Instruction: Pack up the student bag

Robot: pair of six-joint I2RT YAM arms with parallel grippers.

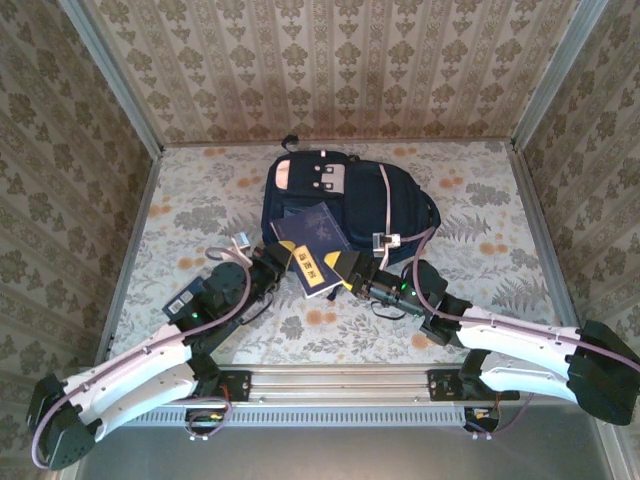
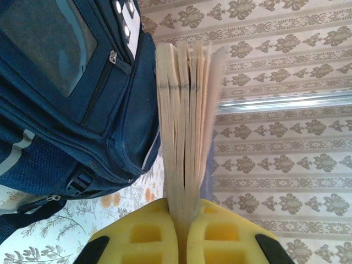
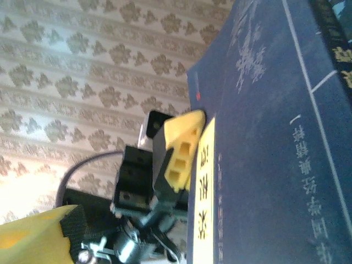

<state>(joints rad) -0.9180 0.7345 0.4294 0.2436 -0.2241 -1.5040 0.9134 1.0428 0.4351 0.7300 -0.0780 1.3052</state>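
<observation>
Yellow pads of L gripper [image 2: 181, 225] sit closest, jaws clamped tight on the page edge of navy book [image 2: 184, 126], pages fanned out. Student bag [image 1: 350, 195] lies flat at far-centre of floral surface [image 1: 190, 200], pink patches twd back wall. From above, book overlaps bag's near-left edge, btwn both arms. R gripper [image 1: 348, 276] is just beside book's near-right corner; its jaws stand wide open.

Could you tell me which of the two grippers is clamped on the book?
The left gripper: its yellow fingers pinch the book beside the bag. The right gripper is wide open and grips nothing yet.
</observation>
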